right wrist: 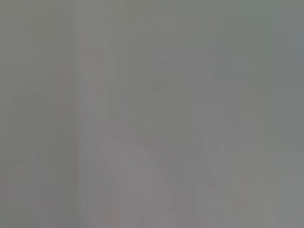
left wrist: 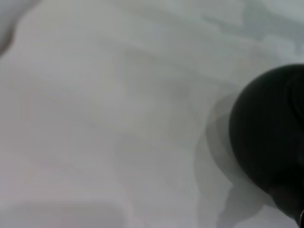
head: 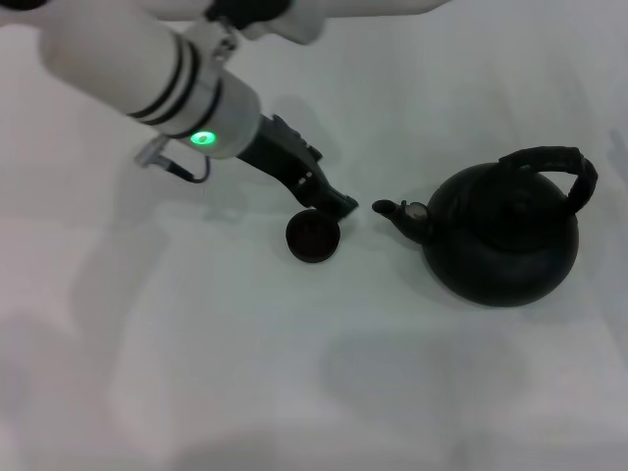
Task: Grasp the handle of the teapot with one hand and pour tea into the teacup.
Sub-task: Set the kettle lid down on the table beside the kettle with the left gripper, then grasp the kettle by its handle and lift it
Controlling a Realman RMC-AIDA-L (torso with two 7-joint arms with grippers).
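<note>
In the head view the large black teapot (head: 505, 240) stands on the white table at the right. Its short spout (head: 397, 212) points left toward the teacup, and the thick black handle (head: 554, 162) arches over its top. The tiny dark teacup (head: 313, 236) stands upright just left of the spout. My left gripper (head: 341, 204) reaches in from the upper left, with its black tip just behind the cup's far rim, between cup and spout. The left wrist view shows a blurred dark round shape (left wrist: 270, 137); I cannot tell if it is pot or cup. The right gripper is out of view.
The white table (head: 196, 373) spreads around both things. My left arm's white forearm with a green light (head: 203, 138) hangs over the upper left of the scene. The right wrist view shows only plain grey.
</note>
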